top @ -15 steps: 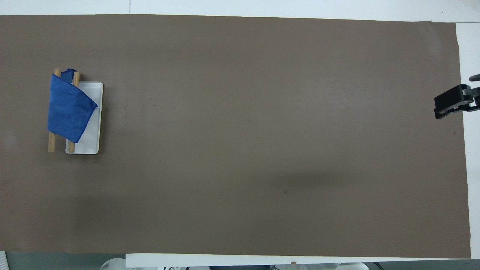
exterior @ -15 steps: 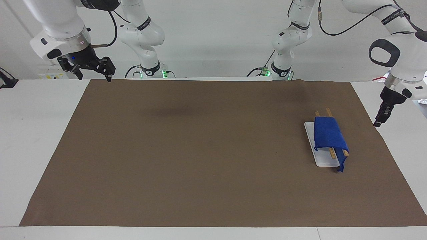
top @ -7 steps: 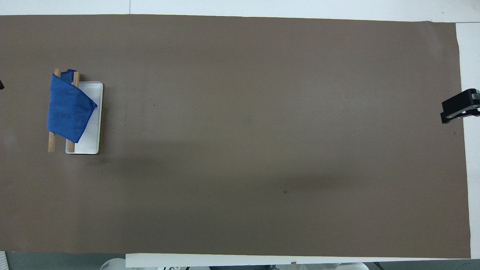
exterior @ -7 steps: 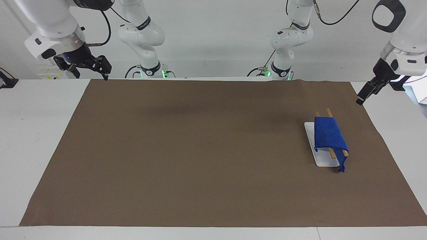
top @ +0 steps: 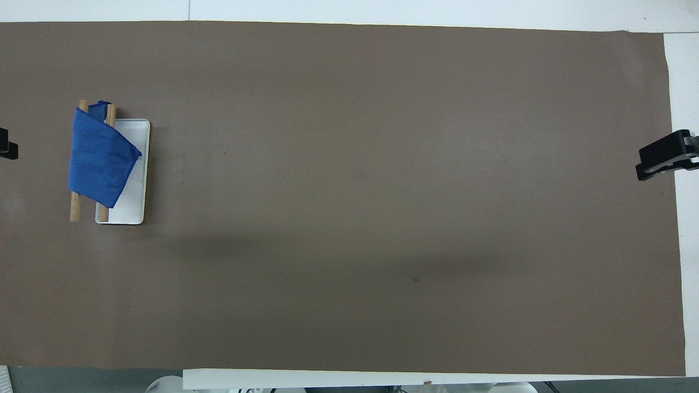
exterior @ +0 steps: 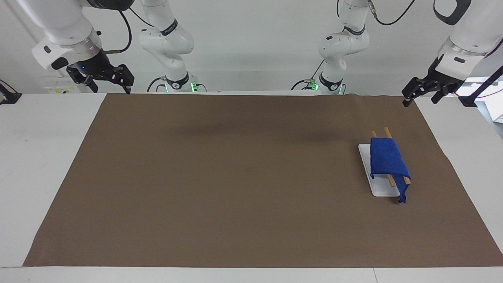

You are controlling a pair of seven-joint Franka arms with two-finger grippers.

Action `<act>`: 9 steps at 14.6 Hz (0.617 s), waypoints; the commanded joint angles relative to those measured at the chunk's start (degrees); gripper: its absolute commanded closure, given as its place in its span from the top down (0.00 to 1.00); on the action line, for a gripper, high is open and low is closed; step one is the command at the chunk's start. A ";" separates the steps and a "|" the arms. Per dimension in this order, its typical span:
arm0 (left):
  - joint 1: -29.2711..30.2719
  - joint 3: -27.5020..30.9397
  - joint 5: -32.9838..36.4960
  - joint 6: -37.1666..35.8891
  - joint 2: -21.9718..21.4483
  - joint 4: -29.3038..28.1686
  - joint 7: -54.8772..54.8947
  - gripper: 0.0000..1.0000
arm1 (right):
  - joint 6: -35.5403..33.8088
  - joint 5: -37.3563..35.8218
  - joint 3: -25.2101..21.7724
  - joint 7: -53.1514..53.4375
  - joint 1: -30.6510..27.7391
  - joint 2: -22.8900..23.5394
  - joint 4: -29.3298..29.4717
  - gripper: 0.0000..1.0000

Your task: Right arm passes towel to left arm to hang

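The blue towel [exterior: 387, 159] [top: 98, 158] hangs draped over two wooden rails of a small rack with a white base [exterior: 380, 190] [top: 136, 185], toward the left arm's end of the table. No gripper touches it. My left gripper [exterior: 419, 101] hangs open and empty in the air over the mat's edge at that end; only a tip [top: 6, 150] shows at the edge of the overhead view. My right gripper [exterior: 111, 87] [top: 663, 161], with its blue light, hangs open and empty over the mat's edge at the right arm's end.
A brown mat [exterior: 235, 177] covers most of the white table [exterior: 43, 157]. The towel's loop corner hangs down off the rack's end farther from the robots, to the mat.
The left gripper has risen from beside the rack, swung toward the robots' end of the mat, and opened. The right gripper has barely shifted. The towel has stayed on the rack.
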 commanded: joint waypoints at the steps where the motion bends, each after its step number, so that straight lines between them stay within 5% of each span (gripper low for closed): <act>1: -3.09 0.27 1.20 -1.04 4.46 3.30 1.02 1.00 | 0.40 0.97 0.14 -1.23 -1.31 -1.49 -1.83 1.00; 5: -3.98 0.89 2.95 -7.02 11.06 14.64 0.93 1.00 | 0.57 0.79 0.14 -1.32 -2.01 -1.58 -2.18 1.00; 9: -3.62 0.98 3.48 -8.94 10.63 14.39 0.93 1.00 | 1.63 -0.09 0.05 -1.31 -2.27 -1.58 -2.18 1.00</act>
